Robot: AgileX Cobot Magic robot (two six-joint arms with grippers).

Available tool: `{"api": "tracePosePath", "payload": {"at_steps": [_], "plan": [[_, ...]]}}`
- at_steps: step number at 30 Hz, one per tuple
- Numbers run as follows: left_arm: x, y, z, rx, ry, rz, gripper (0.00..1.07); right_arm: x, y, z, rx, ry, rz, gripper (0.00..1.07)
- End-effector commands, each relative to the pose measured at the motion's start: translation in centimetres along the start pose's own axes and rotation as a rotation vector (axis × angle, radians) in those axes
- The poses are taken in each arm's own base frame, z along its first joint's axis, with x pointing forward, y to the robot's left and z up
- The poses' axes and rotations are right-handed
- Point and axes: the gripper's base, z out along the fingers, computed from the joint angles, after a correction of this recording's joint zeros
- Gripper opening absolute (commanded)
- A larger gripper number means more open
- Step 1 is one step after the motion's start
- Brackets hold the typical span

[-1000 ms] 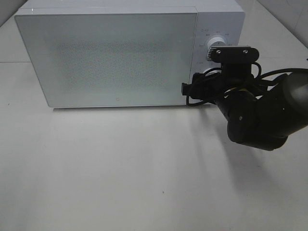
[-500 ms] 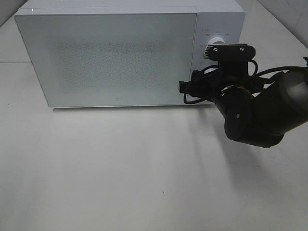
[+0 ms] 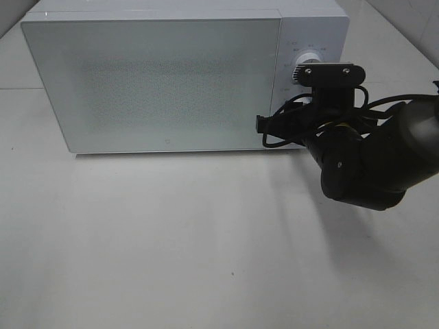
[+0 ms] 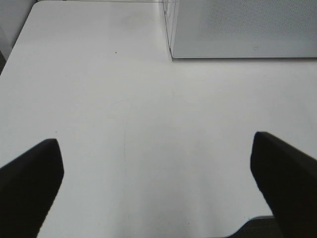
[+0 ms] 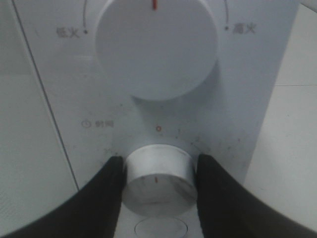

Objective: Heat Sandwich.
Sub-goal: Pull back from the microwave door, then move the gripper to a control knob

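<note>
**Q:** Exterior high view: what is the layout?
**A:** The white microwave (image 3: 171,75) stands at 12 o'clock on the counter (image 3: 171,247) with its door shut. The right arm (image 3: 363,164) comes from 3 o'clock to the control panel. Its wrist covers the panel at 6 o'clock of the power knob (image 3: 302,68).

**Q:** Left wrist view?
**A:** The left gripper (image 4: 157,171) hangs over the counter with its jaws spread wide, gripping nothing. A corner of the microwave lies ahead of it.

**Q:** Right wrist view?
**A:** The right gripper (image 5: 158,159) has its jaws pinching the timer knob (image 5: 157,183), one finger against each side. The power knob sits at 12 o'clock of the timer knob, its red mark pointing to 12 o'clock.

**Q:** Where is the sandwich?
**A:** Cannot tell. No view shows it, and the door glass gives no sight inside.
</note>
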Motion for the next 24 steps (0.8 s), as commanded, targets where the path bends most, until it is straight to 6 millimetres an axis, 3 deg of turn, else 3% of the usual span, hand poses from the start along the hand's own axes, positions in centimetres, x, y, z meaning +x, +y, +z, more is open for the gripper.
{"api": "tracePosePath", "payload": {"at_steps": [1,13,24], "plan": [[0.1,0.0,-0.2,0.000,-0.018,-0.004,0.98,-0.1,0.2,0.1,-0.016,-0.003,-0.003,0.07],[0.1,0.0,-0.2,0.000,-0.018,-0.004,0.98,-0.7,0.0,0.1,-0.004,-0.063,0.032,0.09],[0.1,0.0,-0.2,0.000,-0.018,-0.004,0.98,-1.4,-0.1,0.0,-0.022,-0.142,0.429,0.09]]}}
